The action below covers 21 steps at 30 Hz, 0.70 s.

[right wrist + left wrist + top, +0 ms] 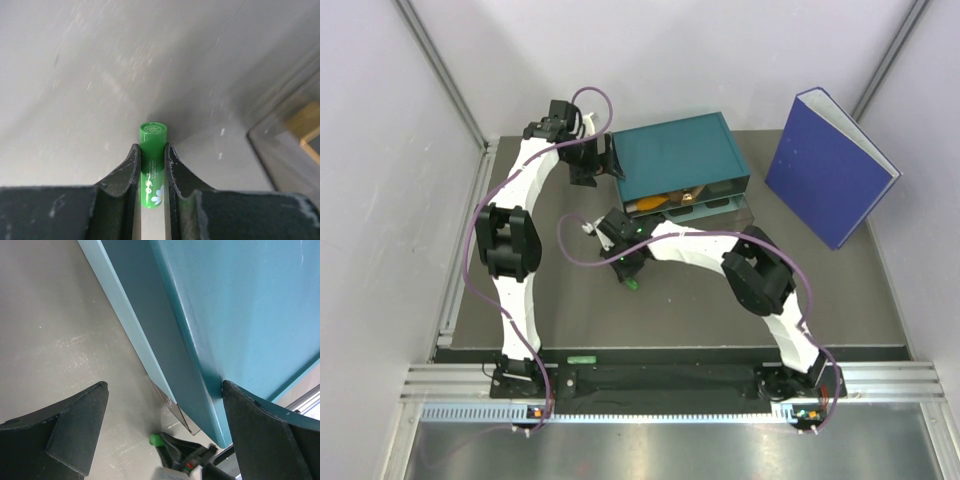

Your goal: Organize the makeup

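My right gripper [628, 268] is shut on a small green capsule-shaped tube [153, 132] with a white flower print, low over the table in front of the teal drawer box [680, 150]. The green piece also shows in the top view [632, 283] and the left wrist view [156, 440]. The box's clear drawer is pulled out and holds an orange tube [655, 202] and brown pieces [690, 196]. My left gripper [592, 160] is open at the box's left corner [240, 315], with one finger against the box side. Other makeup is out of view.
A big blue binder [830, 165] stands propped at the back right. The drawer's clear front [285, 145] is just beyond my right gripper [151, 148]. Grey walls enclose the table on the left, back and right.
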### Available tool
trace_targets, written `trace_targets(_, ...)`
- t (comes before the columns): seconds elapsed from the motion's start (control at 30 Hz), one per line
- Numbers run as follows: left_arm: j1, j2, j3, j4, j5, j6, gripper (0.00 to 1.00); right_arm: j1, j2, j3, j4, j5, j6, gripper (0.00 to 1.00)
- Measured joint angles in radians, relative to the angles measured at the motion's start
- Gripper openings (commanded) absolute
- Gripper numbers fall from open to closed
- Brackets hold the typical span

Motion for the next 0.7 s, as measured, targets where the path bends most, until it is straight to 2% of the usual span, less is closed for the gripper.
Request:
trace_targets(0.17,0.000,0.000,0.000,0.000,0.000,0.000,0.99,0.000,-0.127,-0.069,-0.003,-0.012,-0.027,0.00)
trace_targets(0.43,0.000,0.000,0.000,0.000,0.000,0.000,0.99,-0.022,-0.333,-0.077,0.064,0.051,-0.060,0.00)
trace_targets(0.7,0.000,0.000,0.000,0.000,0.001,0.000,0.99,-0.134,-0.319,-0.079,0.098,0.094,-0.081,0.00)
